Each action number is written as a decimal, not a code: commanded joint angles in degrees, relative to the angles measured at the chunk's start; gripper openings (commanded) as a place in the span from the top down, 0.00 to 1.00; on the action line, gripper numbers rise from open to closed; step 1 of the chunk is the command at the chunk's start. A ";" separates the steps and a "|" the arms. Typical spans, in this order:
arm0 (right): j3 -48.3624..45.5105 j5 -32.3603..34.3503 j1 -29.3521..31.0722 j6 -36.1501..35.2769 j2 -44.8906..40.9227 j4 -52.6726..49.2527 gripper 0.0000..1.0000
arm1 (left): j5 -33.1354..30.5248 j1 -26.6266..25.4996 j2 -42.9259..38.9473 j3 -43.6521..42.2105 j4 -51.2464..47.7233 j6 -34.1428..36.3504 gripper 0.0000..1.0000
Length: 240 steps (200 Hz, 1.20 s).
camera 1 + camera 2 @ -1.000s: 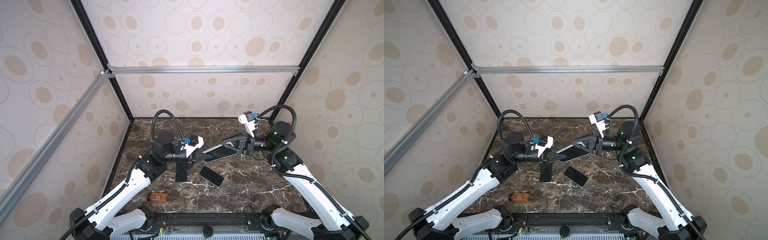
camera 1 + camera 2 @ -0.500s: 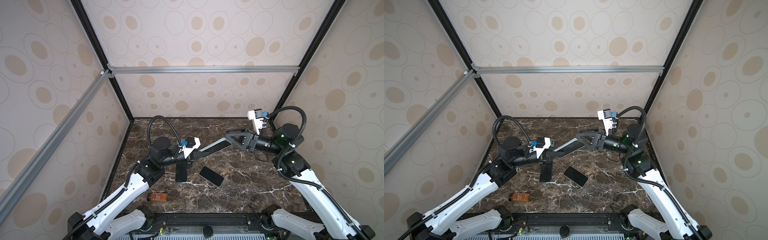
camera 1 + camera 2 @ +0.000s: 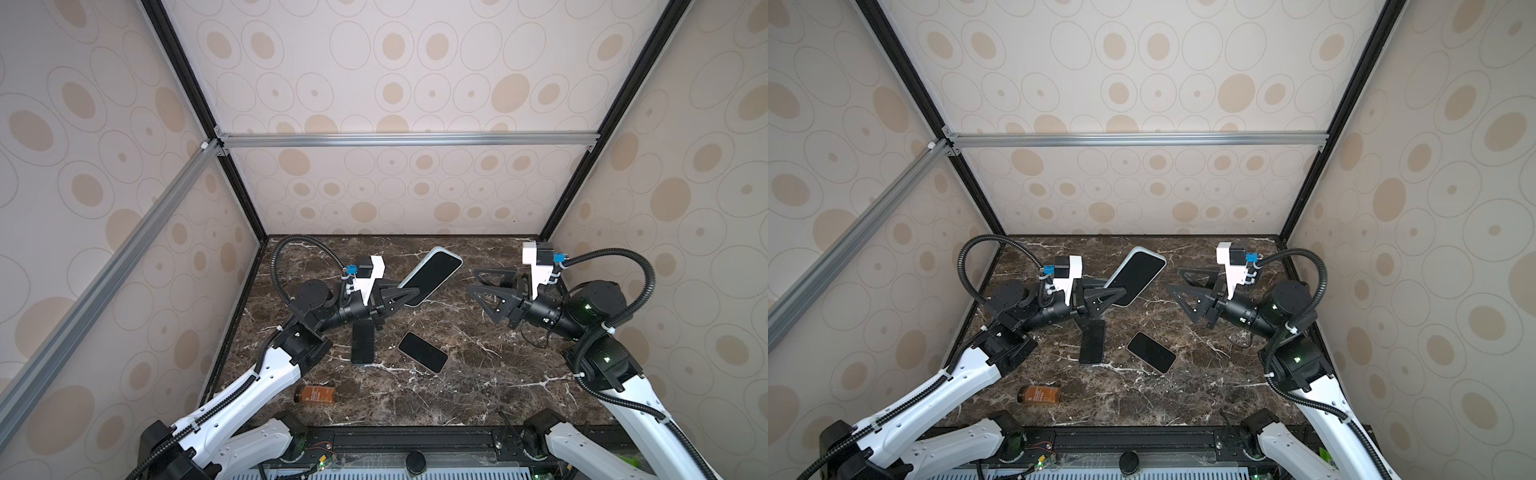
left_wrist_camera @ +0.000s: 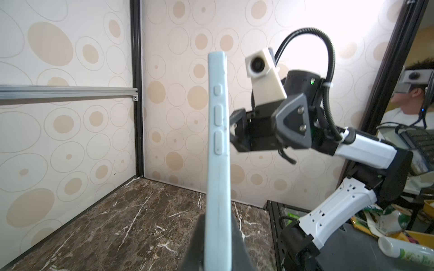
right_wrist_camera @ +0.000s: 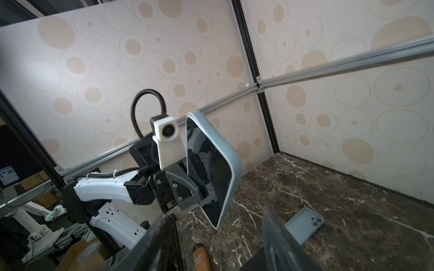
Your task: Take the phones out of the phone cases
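The room is a booth with walls [image 3: 395,83] of cream paper printed with beige ovals. It has black posts in the corners and an aluminium bar [image 3: 395,139] across the back. The floor is a dark brown marble table [image 3: 478,374] with white veins.

The left arm [image 3: 257,382] rises from the near left corner, bends, and stretches its wrist toward the middle, above the table. The right arm [image 3: 640,399] rises from the near right corner and points its wrist leftward, facing the other arm.

The left gripper [image 3: 401,295] is clenched on the lower end of the phone [image 3: 432,276], which sits inside its pale blue phone case [image 4: 218,140]. The phone is in the air and slants up toward the back wall, with its dark screen toward the top cameras. The right gripper [image 3: 471,279] is released, with its jaws apart and nothing between them. It is near the phone but not touching it.

A dark handset [image 3: 363,343] lies flat on the table below the left gripper, and a second handset [image 3: 423,352] lies just beside it. A small brown bottle [image 3: 314,394] lies on its side near the front edge, beside the left arm.
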 commanded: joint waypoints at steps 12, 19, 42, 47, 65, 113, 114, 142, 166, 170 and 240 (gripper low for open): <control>-2.96 -4.44 1.05 2.75 2.96 12.64 0.40 | -4.50 0.23 -0.12 -2.03 19.07 -17.54 1.00; -3.09 -5.09 1.54 2.79 3.86 14.02 0.41 | -4.45 0.19 0.23 -1.97 20.32 -19.26 1.00; -2.92 -6.32 3.54 2.20 6.27 17.36 0.44 | -2.64 -0.14 1.93 -1.30 24.09 -23.79 1.00; -2.74 -6.61 3.86 2.61 6.91 18.36 0.45 | -1.93 -0.31 2.37 -1.35 25.50 -24.61 1.00; -2.65 -7.67 5.05 5.70 9.20 24.94 0.46 | -0.09 -0.57 3.70 -1.40 29.48 -27.22 1.00; 0.60 -9.57 8.67 5.87 13.38 26.92 0.50 | 1.16 -1.55 5.18 -0.98 31.46 -27.79 1.00; 0.65 -9.50 8.72 5.87 13.41 26.96 0.51 | 1.18 -1.57 5.18 -0.98 31.47 -27.75 1.00; 0.96 -8.82 9.37 7.81 14.35 29.02 0.61 | 1.24 -1.68 5.36 -0.98 31.05 -27.28 1.00; 1.01 -8.81 9.62 9.69 14.71 31.45 0.72 | 1.35 -1.75 5.49 -1.01 31.05 -27.09 1.00; 0.96 -8.75 9.72 9.95 14.75 31.63 0.74 | 1.35 -1.73 5.45 -1.06 31.05 -26.99 1.00; 2.06 -6.50 10.12 7.83 12.53 24.28 0.99 | 2.22 -1.69 4.89 -0.46 30.49 -25.88 0.82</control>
